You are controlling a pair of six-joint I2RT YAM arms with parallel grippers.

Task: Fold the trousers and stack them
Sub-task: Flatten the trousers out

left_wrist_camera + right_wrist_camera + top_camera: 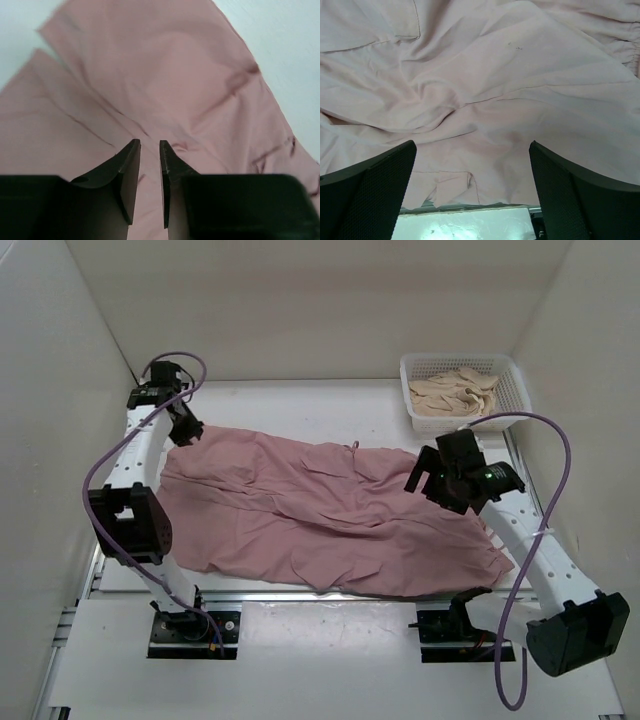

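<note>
Trousers [320,510] lie spread on the counter [300,400], long axis running from my left fingers [127,170] across to my right fingers [375,185]. Left fingers stand a narrow slit apart at the leg end. No cloth is pinched. Right fingers gape wide, the waist end directly beneath. Fabric is dusty pink, softly creased, pocket flap showing.

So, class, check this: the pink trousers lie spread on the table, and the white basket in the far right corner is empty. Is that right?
No. The white basket is not empty: it holds cream cloth pieces, as the top view shows. The pink trousers do lie spread on the table.
</note>
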